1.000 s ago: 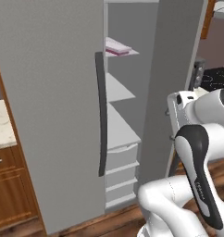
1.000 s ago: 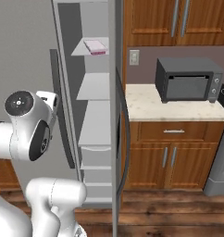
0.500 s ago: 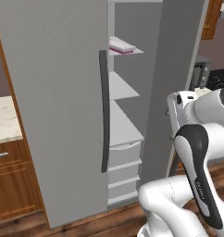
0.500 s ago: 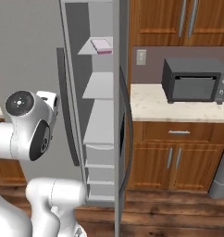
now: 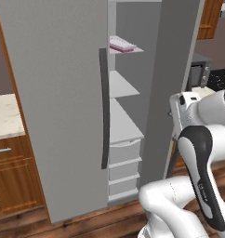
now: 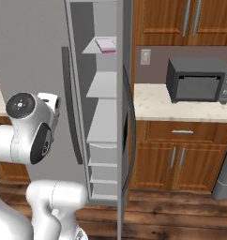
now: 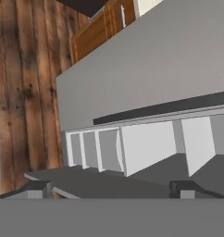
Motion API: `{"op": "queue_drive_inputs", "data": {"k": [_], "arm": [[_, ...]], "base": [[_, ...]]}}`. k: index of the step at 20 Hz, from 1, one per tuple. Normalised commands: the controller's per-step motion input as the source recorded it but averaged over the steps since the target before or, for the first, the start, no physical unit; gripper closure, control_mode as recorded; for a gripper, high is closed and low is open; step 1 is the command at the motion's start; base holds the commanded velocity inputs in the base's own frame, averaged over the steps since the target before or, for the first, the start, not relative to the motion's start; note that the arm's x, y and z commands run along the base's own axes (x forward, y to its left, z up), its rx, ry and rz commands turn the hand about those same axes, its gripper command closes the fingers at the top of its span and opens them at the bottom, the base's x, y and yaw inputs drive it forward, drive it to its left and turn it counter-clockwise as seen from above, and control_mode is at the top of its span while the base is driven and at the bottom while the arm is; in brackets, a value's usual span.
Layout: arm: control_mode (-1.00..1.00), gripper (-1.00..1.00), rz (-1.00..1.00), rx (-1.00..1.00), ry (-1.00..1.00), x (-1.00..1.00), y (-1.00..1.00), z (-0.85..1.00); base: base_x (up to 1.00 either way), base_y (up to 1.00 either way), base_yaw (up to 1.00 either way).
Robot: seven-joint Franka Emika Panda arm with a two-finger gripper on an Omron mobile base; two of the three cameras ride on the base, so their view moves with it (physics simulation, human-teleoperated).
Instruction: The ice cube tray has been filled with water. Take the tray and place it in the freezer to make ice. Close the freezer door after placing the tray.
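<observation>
The thin, flat, pale lavender-white ice cube tray lies on the top pale grey shelf inside the tall matte-grey freezer, near the top centre of the left base view; in the right base view the same tray sits in the upper middle of the frame on that top shelf, with two more shelves and a stack of pale drawers below it. Placing the tray therefore looks finished, and what is left is shutting the compartment. The tall grey freezer door with its dark vertical bar handle stands swung out, seen nearly edge-on down the centre of the right base view, just left of the wooden cabinets and the small dark grey microwave on the pale stone desk at right. In the left base view the plain grey door with its own dark bar handle fills the left half of the frame. The gripper shows at the bottom of the hand view with its two dark tips spread wide and nothing between them, looking across the freezer's shelves and drawers with wooden floor at the left. By my judgement the arm must next get behind the freezer door and push it closed.
</observation>
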Motion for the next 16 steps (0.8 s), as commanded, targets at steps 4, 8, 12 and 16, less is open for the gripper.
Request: {"op": "queue_drive_inputs", "data": {"k": [4,8,12,16], "arm": [[-1.0,-1.0,-0.03,0.0,-0.02,-0.07,0.0,-0.03],[-1.0,-1.0,-0.02,0.0,-0.05,-0.14,-0.1,-0.08],[-1.0,-1.0,-0.01,0.0,-0.05,-0.19,-0.09,-0.03],[-1.0,-1.0,0.0,0.0,-0.08,-0.35,-0.04,0.0]], "base": [[0.0,0.0,0.0],[0.0,0.0,0.0],[0.0,0.0,0.0],[0.0,0.0,0.0]]}}
